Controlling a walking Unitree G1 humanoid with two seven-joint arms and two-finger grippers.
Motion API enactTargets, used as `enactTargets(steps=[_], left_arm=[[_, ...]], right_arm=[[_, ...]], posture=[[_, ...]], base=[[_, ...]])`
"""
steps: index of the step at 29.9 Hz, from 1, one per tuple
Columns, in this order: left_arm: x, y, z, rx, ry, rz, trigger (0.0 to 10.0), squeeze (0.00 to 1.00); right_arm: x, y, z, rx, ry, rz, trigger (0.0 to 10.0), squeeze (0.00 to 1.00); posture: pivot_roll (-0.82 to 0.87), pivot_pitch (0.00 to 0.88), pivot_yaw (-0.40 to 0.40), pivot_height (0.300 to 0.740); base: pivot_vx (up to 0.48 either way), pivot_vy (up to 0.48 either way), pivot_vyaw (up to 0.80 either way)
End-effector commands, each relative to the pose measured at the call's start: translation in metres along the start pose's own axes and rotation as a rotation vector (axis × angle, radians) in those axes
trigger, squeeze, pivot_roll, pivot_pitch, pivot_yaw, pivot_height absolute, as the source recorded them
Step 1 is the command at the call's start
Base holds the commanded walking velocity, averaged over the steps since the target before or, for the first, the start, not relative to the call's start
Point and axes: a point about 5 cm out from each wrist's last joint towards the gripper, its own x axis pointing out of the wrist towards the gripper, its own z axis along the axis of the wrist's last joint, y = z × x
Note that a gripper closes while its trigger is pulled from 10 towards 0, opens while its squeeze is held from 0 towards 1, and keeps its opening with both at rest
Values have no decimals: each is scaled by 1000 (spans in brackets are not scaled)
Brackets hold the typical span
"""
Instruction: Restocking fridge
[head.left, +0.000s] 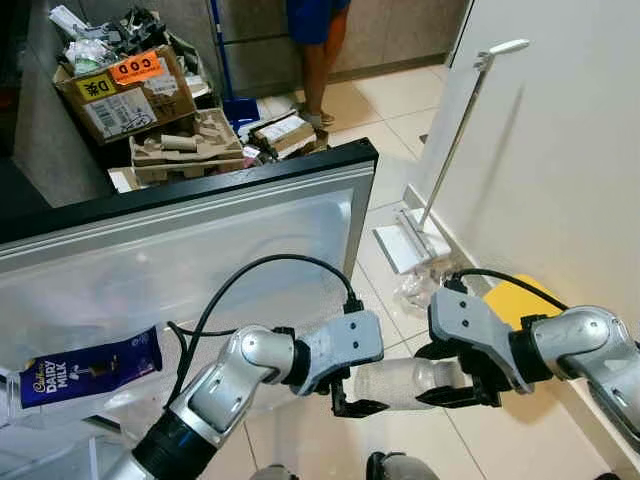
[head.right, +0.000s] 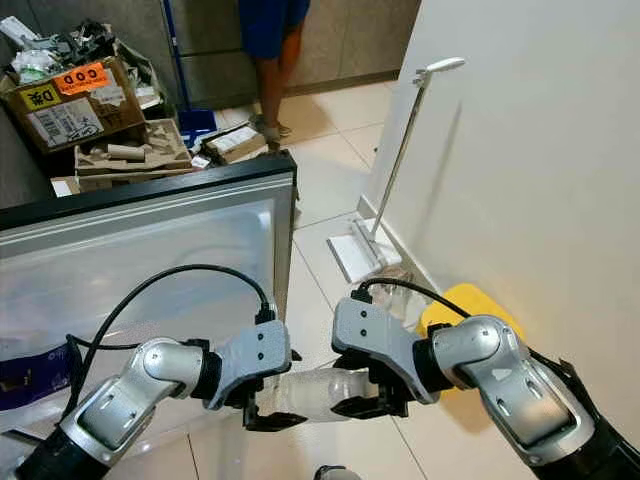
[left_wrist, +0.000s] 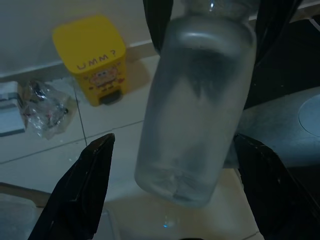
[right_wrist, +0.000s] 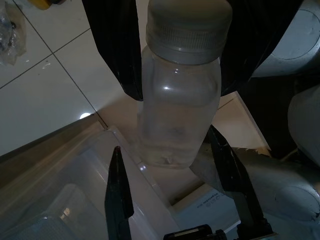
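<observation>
Even indoor light fills both eye views, sharp across the frame, with a soft sheen on the fridge door (head.left: 200, 250) at centre left. Both wrist views are dim and murky, the clear bottle (left_wrist: 195, 105) slightly hazy at close range.

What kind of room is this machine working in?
Probably a home kitchen or utility corner: an open fridge door holding a purple chocolate bar, a beige tiled floor, and cardboard boxes of recycling stacked behind.
</observation>
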Motion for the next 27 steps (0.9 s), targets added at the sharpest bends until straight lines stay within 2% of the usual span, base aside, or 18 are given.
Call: enactTargets(steps=[1, 9, 17, 27], left_arm=[[5, -5, 1, 2, -23, -33, 10000, 0], [6, -11, -2, 4, -24, -79, 10000, 0], [6, -16, -10, 18, 18, -112, 10000, 0], [12, -9, -21, 12, 78, -43, 10000, 0]], right_arm=[[-1, 1, 6, -33, -26, 5, 10000, 0], [-2, -2, 9, -44, -37, -15, 10000, 0], [-4, -4, 10, -52, -43, -27, 10000, 0], [-6, -6, 16, -61, -78, -40, 10000, 0]], posture=[[-126, 121, -65, 740], [-127, 118, -64, 740], [-128, 116, -65, 740], [-129, 122, -67, 740]], base=[[0, 0, 0], [0, 0, 0], [0, 0, 0], [0, 0, 0]])
